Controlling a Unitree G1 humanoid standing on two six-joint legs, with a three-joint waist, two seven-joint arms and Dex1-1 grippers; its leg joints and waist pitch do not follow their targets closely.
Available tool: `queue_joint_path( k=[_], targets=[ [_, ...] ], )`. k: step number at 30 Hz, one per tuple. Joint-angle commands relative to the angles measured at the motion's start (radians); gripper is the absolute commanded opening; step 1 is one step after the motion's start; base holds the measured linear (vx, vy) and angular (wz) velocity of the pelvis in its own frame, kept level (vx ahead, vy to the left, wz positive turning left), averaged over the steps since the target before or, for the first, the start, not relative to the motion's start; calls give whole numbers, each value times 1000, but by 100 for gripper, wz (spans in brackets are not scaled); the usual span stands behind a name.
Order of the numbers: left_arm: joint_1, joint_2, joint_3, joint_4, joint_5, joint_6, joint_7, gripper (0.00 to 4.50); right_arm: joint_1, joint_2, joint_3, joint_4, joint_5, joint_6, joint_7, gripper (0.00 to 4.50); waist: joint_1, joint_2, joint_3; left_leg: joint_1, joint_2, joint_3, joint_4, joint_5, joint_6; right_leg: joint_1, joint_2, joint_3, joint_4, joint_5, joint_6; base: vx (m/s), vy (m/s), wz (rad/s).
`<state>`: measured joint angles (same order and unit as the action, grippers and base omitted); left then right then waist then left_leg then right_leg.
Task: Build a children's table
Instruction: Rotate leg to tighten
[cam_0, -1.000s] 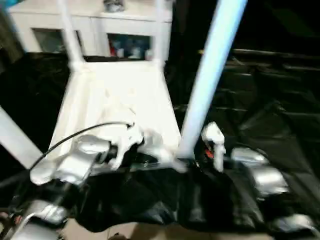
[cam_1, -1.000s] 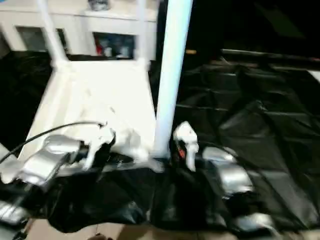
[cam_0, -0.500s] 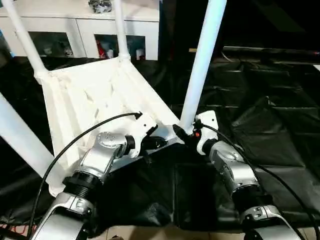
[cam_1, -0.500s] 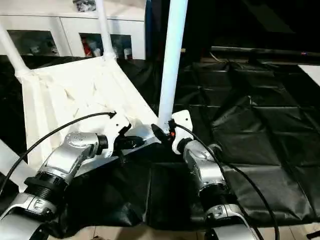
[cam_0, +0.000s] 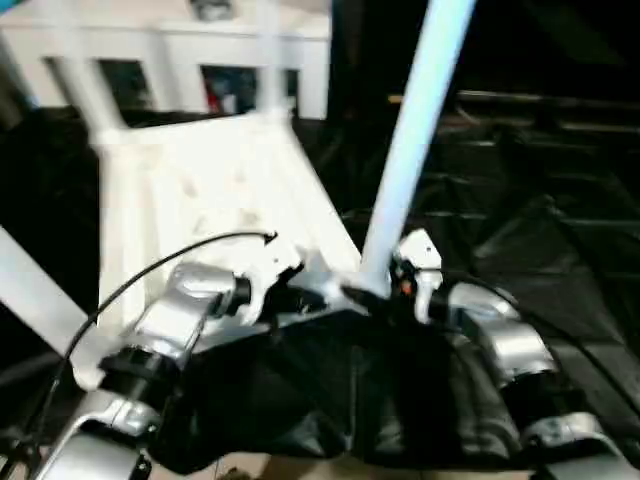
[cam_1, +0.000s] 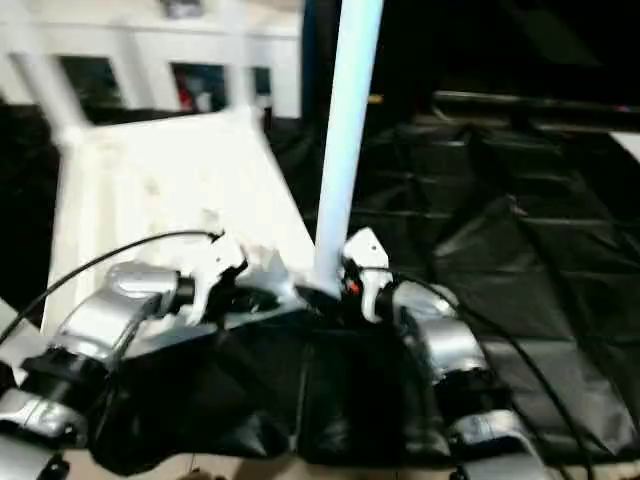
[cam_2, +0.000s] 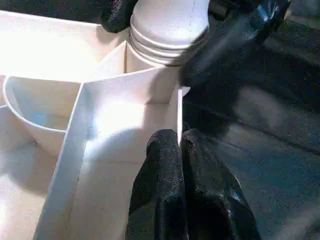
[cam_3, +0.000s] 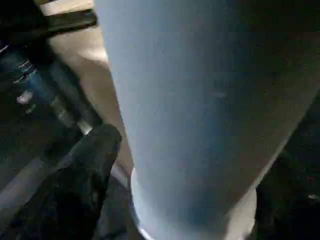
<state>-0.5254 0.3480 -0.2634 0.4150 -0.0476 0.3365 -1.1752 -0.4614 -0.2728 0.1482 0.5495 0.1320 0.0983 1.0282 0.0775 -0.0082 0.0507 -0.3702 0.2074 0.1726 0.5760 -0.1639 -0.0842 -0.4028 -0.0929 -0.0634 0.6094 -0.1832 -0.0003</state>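
The upturned tabletop (cam_0: 210, 200) lies centre-left, its legs (cam_0: 415, 140) standing upward. The left tool (cam_2: 179, 150) pinches the thin rim wall; the right tool (cam_3: 185, 165) straddles the near leg's base, grip unclear. Judged light, rigid, slick plastic; best held at ribs or sockets.

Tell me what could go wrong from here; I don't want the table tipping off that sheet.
The left gripper pinches only a thin rib at the tabletop's edge, so it could slip off. The right gripper's fingers flank the near leg at its corner socket; a bump there might loosen the leg or swing the upturned table.
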Motion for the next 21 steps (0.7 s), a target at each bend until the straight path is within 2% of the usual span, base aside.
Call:
queue_joint_path(
  k=[1,5,12,17,21],
  targets=[
    [-11,-11,-21,-44,-45,-27,-51,0,21,-11,63,-32,17,6,125,381,-4,2,-62,11,19,5,-65,-254,54,50,-37,37,-71,-177,-243,0,0,0],
    [-10,19,-13,-30,-55,-42,-104,0,21,-61,67,-42,27,23,201,381,6,-1,-61,13,20,5,-66,-273,43,48,-39,38,-76,-238,-223,0,0,0],
    [-14,42,-11,-28,-71,-41,-155,0,23,-92,74,-68,45,63,262,326,10,-2,-65,11,20,5,-64,-236,43,49,-38,37,-69,-190,-235,0,0,0],
    [-14,32,-13,-22,-62,-43,-131,0,44,-76,84,-84,49,74,251,285,12,-3,-66,11,20,6,-63,-224,47,49,-39,37,-66,-166,-242,0,0,0],
    [-29,-6,0,-1,-49,-35,-50,0,40,-22,56,-39,26,61,117,273,9,-3,-61,12,19,5,-66,-259,31,46,-42,37,-74,-234,-228,0,0,0]
  ],
)
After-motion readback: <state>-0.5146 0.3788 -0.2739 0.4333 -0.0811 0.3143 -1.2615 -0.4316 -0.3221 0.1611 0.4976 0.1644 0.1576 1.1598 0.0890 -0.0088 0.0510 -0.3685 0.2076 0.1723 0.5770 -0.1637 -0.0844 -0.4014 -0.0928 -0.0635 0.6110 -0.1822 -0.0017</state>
